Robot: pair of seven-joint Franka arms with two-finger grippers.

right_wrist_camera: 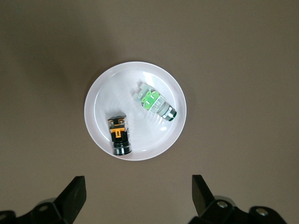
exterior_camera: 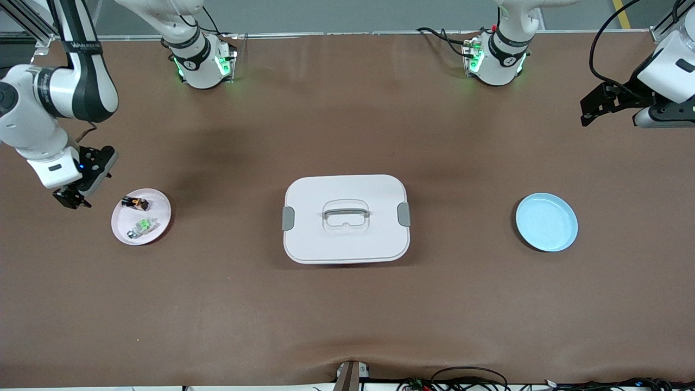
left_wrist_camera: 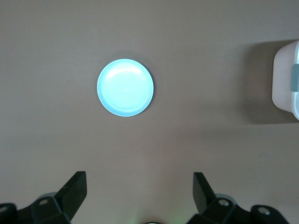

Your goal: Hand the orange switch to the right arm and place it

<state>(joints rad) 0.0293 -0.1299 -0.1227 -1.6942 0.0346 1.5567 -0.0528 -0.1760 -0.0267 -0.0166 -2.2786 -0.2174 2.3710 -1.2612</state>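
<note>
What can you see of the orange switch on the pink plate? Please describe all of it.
The orange switch is a tiny blocky part with a black body, an orange face and a rounded dark end. It lies on its side in the pale pink plate, apart from the green-faced part, which lies nearer to the front camera. Nothing grips it; only the plate touches it.

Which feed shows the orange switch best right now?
The right wrist view: the orange switch lies large and unobstructed on the pink plate. The front view shows it only tiny. The left wrist view misses it entirely.
</note>
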